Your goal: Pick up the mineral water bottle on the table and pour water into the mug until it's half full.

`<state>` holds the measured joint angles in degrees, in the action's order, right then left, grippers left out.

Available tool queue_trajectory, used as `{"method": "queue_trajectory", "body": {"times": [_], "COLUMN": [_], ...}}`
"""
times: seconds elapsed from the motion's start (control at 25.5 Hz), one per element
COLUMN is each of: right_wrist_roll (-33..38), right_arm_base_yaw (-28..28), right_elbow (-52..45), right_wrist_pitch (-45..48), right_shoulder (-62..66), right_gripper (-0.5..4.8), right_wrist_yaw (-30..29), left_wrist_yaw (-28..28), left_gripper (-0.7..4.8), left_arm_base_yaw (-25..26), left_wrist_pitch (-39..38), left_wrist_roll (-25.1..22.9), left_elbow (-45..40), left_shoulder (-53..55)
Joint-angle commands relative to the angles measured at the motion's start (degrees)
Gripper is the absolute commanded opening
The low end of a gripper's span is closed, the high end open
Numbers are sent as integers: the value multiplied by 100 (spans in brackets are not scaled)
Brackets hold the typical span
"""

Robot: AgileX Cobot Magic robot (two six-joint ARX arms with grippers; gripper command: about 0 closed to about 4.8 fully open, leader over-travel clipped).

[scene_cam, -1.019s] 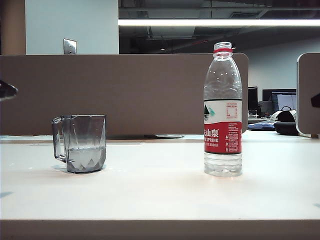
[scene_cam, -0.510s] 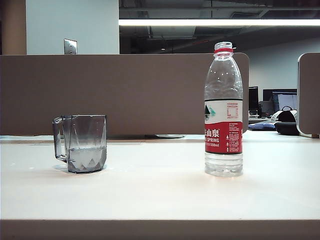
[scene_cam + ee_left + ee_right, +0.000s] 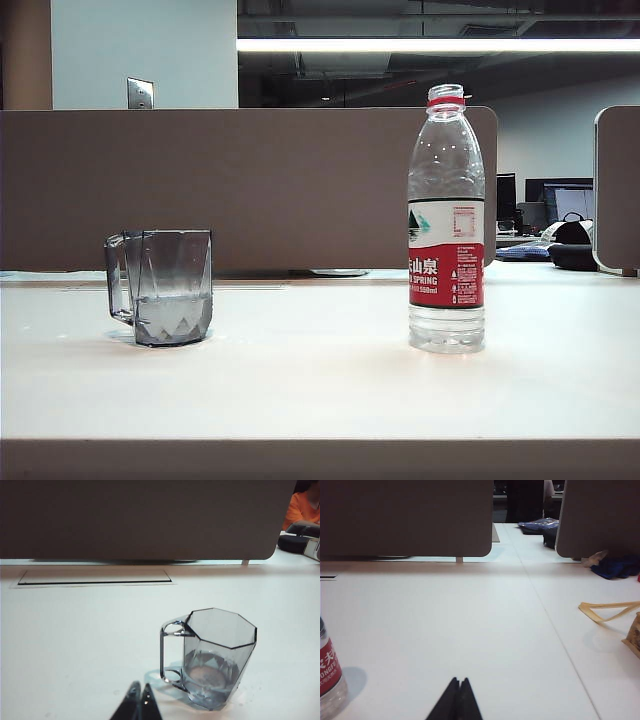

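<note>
I see the mineral water bottle [image 3: 446,220] upright on the desk [image 3: 320,380], well apart from the mug [image 3: 160,287]. Left gripper [image 3: 140,695] and right gripper [image 3: 459,686] are pinched closed, empty. Thin plastic looks squashy; I'd grasp its labelled waist.

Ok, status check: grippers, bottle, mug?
Left gripper shut, near mug. Right gripper shut, empty. Mineral water bottle upright, uncapped, untouched. Mug holds some water. Nothing between them.

Brown desk partition [image 3: 250,190] runs behind tabletop, rounded corner at right end. Second partition panel [image 3: 616,190] at far right. Pale wall [image 3: 145,55] upper left, metal switch plate [image 3: 140,93] on it. Long fluorescent strip light [image 3: 440,45] under dark ceiling. Computer monitors [image 3: 565,200] on distant desk.
</note>
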<state>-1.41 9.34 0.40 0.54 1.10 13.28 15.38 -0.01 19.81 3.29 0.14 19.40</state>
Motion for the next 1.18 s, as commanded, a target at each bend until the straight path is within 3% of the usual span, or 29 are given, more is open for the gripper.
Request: {"method": "queue_trajectory", "body": {"times": [0.04, 0.47, 0.78, 1.18], "right_wrist_roll": [24, 24, 24, 24], "right_arm_base_yaw": [11, 9, 9, 13], "right_elbow": [-31, -31, -31, -31], "right_wrist_pitch": [98, 98, 96, 94], "right_shoulder": [2, 0, -57, -79], "right_gripper": [-1, -1, -1, -1], "right_wrist_yaw": [7, 7, 7, 7], "left_wrist_yaw": [-7, -2, -11, -22], "left_gripper": [-5, -5, -5, -5], "left_arm_base_yaw": [-7, -9, -7, -85], "left_wrist_pitch": [31, -20, -501, -452], "left_wrist_roll": [-2, -2, -2, 0], "left_elbow": [22, 22, 22, 22], "left_shoulder": [-7, -66, -973, -1923]}}
